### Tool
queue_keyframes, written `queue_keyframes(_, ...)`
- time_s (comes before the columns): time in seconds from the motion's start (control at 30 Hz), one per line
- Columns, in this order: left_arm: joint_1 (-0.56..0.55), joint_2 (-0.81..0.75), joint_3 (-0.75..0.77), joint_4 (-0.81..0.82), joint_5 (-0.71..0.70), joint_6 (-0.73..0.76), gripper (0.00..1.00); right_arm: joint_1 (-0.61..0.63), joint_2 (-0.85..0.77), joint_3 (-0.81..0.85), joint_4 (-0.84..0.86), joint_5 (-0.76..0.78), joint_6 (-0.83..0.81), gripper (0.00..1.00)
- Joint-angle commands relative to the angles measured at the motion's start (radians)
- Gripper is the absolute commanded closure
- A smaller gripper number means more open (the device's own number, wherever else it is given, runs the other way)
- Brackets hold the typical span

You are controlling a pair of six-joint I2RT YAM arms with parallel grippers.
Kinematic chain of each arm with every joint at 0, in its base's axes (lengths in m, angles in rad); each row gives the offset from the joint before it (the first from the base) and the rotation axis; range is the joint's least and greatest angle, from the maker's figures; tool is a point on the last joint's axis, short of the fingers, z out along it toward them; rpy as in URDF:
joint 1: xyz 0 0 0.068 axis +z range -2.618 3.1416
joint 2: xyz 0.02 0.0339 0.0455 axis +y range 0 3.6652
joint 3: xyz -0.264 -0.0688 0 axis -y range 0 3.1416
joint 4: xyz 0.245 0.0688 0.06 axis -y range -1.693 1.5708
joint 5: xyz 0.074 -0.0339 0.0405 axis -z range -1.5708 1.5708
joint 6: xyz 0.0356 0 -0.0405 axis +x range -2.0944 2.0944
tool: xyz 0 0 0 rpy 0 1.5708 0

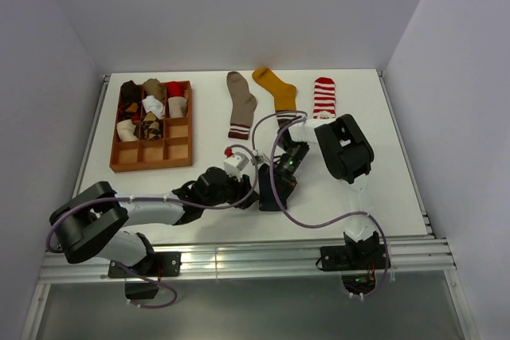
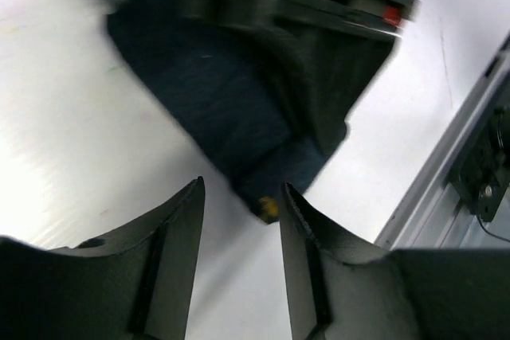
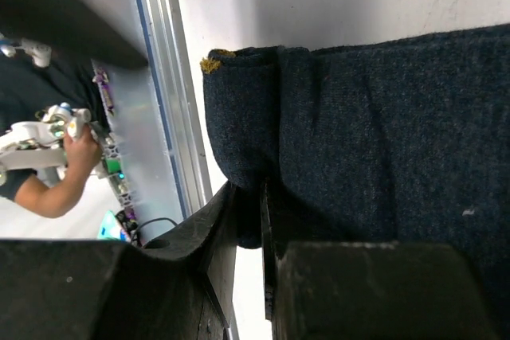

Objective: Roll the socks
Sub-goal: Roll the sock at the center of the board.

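A navy sock [image 2: 231,109] lies on the white table between my two arms, with a small yellow patch at its tip [image 2: 269,208]. My right gripper [image 3: 249,212] is shut on a fold at the edge of this navy sock [image 3: 374,133]. My left gripper [image 2: 241,197] stands open just short of the sock's tip, with nothing between its fingers. From above, the navy sock [image 1: 268,199] is a dark patch between the left gripper [image 1: 243,189] and the right gripper [image 1: 280,182]. A taupe sock [image 1: 239,103], a mustard sock [image 1: 277,93] and a red-white striped sock [image 1: 323,98] lie flat at the back.
A wooden grid tray [image 1: 118,158] at the back left holds several rolled socks in its far compartments. A metal rail [image 1: 239,256] runs along the table's near edge. White walls enclose the table on three sides.
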Motion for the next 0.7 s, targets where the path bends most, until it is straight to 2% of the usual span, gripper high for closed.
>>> queue_keyframes(0.0,-0.063,0.057,0.071,0.077,-0.041,0.087,0.52,-0.007,0.040,0.037,-0.009,0.033,0.006,0.81)
queue_keyframes(0.3,-0.132,0.247,0.175,0.131,-0.001,0.108,0.51,-0.019,0.068,0.067,-0.056,0.018,-0.005,0.81)
queue_keyframes(0.67,-0.139,0.281,0.160,0.111,-0.006,0.104,0.55,-0.042,0.065,0.067,-0.040,0.039,0.012,0.81)
